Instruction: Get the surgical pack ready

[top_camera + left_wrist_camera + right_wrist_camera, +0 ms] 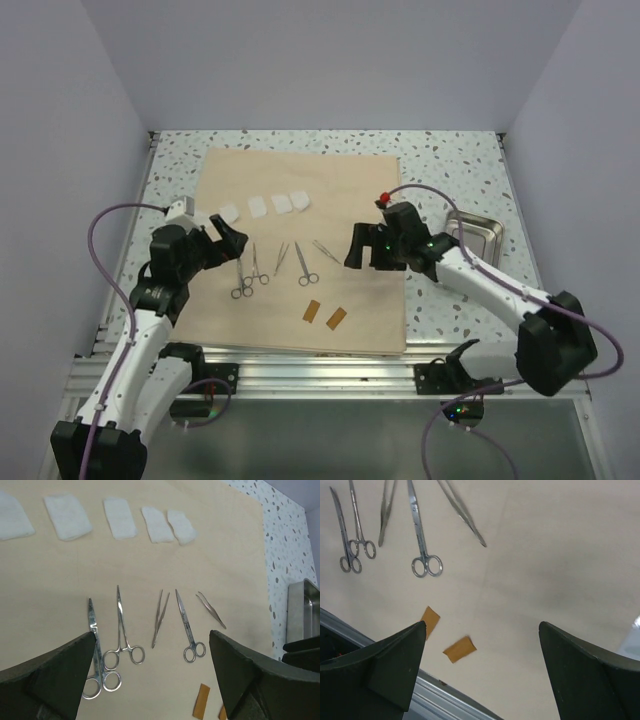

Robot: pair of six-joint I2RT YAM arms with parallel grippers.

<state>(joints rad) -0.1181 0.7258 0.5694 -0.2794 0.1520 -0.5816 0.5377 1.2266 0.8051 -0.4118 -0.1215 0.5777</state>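
Two open tools and no grip on anything: the left gripper (234, 243) hangs over the left part of the surgical pack (300, 180) with its jaws spread wide, and the right gripper (362, 250) hangs the same way over its right part.

The surgical pack lies flat and unfolded across the middle of the tabletop (450, 160), its near edge along the tabletop's near edge and its far edge close to the far one.

Laying out looks done, as far as I can judge. Five gauze pads (119, 517) sit in a row toward the sheet's far-left part, and five steel instruments (186, 625) lie side by side in its middle. Two small orange strips (336, 318) rest near its near edge.

A steel tray (480, 235) stands on the bare tabletop by the right edge, off the sheet; whether it belongs inside I cannot tell.

Folding the sheet over its contents looks like what is left, since no corner is lifted or creased yet, so the task seems to be at an early stage.
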